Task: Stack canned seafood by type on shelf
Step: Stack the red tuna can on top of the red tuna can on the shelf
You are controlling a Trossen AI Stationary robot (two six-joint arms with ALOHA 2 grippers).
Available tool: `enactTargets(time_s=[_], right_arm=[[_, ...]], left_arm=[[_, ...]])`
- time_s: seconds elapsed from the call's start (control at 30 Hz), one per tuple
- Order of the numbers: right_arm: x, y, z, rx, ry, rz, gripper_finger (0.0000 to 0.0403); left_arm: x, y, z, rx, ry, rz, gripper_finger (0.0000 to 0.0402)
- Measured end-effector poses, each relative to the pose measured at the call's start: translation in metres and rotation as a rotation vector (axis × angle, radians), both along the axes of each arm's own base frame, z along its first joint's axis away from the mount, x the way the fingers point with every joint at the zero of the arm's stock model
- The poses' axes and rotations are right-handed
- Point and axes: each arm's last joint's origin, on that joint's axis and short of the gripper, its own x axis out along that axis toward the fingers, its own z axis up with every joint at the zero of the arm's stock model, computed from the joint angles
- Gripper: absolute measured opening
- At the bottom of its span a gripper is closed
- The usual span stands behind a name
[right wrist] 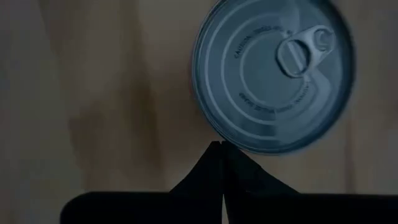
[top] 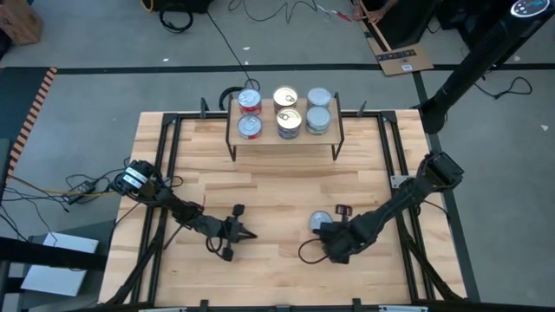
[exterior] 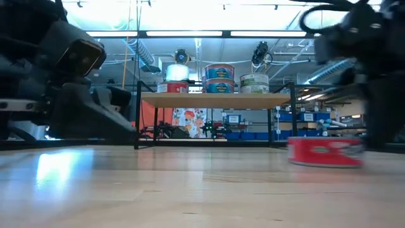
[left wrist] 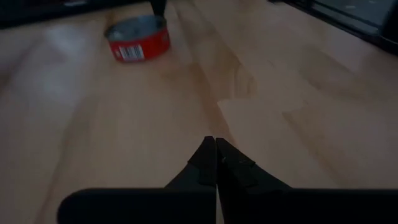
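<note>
- Hovering right gripper [right wrist: 221,144] just beside red tin [top: 322,222], fingers pressed together, empty; tin sitting well short of shelf [top: 284,140].
- Needing fingers spreading wide, straddling rim squarely before closing.
- Left gripper [left wrist: 216,142] waiting closed, farther from tin.

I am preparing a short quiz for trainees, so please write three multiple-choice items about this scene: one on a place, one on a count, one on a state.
1. Where does the red tin that is off the shelf lie?
A. on the tabletop, near the right tool
B. on the floor
C. under the shelf

2. How many tin tops on the shelf does the high view show?
A. three
B. six
C. nine

3. How does the left tool stand?
A. open wide
B. shut on a tin
C. shut, holding nothing

Answers:
1. A, the high view shows it just beside the right tool.
2. B, two rows of three.
3. C, its fingers meet above bare wood in the left wrist view.
</note>
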Motion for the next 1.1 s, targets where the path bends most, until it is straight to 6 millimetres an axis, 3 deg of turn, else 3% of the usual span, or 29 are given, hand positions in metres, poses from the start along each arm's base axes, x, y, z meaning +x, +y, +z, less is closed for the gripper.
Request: enactTargets(time_s=[0.3,0.4,0.57,0.87,1.1], right_arm=[[0.023,-0.017,0.008,-0.035,-0.074,0.054,0.0005],[0.02,-0.02,0.019,-0.075,0.0,0.027,0.0005],[0.017,-0.031,0.018,-0.132,0.037,-0.048,0.0005],[0.04,-0.049,0.007,-0.09,-0.132,-0.016,0.0005],[0.06,-0.043,0.022,-0.087,-0.27,0.132,0.0014]], left_arm=[[0.017,-0.002,0.011,-0.011,-0.066,0.108,0.0001],[0.025,-0.002,0.014,-0.04,-0.052,0.134,0.0001],[0.038,-0.002,0.014,-0.022,0.016,0.167,0.0001],[0.042,0.0,0.014,0.018,0.023,0.251,0.0001],[0.04,0.001,0.011,0.041,0.059,0.251,0.0001]])
